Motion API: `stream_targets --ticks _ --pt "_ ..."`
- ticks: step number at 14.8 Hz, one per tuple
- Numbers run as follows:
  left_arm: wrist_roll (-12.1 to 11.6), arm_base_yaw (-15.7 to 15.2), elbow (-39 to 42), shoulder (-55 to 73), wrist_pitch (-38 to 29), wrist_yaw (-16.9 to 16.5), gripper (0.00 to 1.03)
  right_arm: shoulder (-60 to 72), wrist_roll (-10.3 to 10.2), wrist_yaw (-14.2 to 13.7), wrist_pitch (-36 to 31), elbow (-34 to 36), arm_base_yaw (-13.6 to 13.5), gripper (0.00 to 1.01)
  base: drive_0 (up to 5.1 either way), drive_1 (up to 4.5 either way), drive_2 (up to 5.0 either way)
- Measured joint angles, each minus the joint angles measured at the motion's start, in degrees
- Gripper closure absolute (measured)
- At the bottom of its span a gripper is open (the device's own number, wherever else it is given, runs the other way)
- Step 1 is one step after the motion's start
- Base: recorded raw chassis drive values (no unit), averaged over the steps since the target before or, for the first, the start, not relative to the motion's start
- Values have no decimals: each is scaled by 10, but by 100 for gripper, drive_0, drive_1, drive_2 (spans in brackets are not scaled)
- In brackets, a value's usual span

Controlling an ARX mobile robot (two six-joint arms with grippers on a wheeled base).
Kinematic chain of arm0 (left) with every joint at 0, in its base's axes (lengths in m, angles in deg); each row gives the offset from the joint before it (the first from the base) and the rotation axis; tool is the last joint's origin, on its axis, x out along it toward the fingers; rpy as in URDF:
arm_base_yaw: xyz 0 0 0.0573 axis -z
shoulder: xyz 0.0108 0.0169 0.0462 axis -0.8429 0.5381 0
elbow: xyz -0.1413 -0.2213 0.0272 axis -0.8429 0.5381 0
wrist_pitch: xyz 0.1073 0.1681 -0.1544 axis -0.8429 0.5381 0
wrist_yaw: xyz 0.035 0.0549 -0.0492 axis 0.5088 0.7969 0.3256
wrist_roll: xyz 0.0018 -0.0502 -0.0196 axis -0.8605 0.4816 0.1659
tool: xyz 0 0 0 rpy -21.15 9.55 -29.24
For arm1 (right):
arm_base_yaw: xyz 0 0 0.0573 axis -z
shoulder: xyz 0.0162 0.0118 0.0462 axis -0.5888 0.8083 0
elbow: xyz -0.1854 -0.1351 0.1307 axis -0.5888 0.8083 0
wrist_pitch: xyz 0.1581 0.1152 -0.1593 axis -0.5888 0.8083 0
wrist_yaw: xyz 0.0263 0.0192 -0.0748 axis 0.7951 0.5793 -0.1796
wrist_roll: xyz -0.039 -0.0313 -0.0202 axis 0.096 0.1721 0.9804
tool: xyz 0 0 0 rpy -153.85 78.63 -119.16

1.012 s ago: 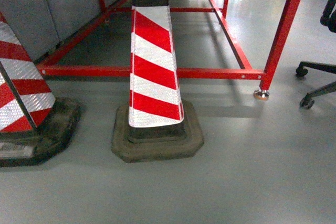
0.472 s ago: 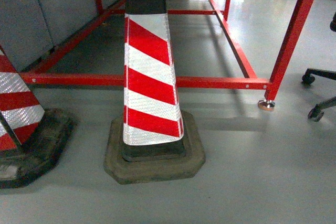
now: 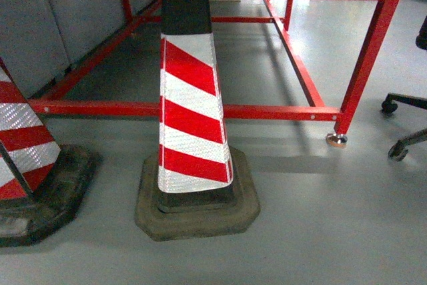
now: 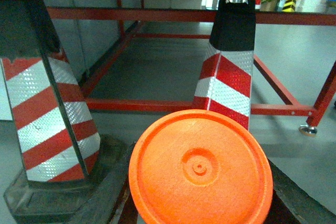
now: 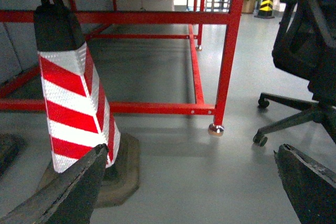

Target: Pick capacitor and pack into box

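1. The capacitor (image 4: 200, 169) fills the lower middle of the left wrist view: a round orange disc of matte moulded plastic, with a raised ring and a small central nub on its face
2. The left hand (image 4: 202, 203) is clenched on the capacitor; its dark, rough-surfaced fingers (image 4: 113, 195) show at either side under the disc
3. The right hand (image 5: 189, 192) is released, holding nothing; its two black, coarse-textured fingers (image 5: 63, 192) stand wide apart with bare floor between them
4. A traffic cone (image 3: 192, 108) stands straight ahead in the head view, banded in red and white reflective sheeting with a fine dimpled texture, black-capped with a loop handle, on a worn, squarish rubber base with cut corners
5. A second cone (image 3: 23, 145) of the same kind stands at the left edge, partly out of view
6. Behind the cones runs a red-painted metal frame (image 3: 267, 110) of square tubing, resting on a small round foot (image 3: 335, 139)
7. The floor (image 3: 333, 231) is smooth, glossy grey
8. An office chair (image 5: 304, 66), black, with castors, stands right of the frame
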Motion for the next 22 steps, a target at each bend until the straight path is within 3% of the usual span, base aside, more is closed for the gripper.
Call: stream_targets --ticks 8,22 --pt "0 0 0 0 0 -1 59 0 0 0 0 0 0 3 9 401 -384" --pt "0 0 0 0 -3 0 59 0 0 0 -3 0 0 3 0 0 0"
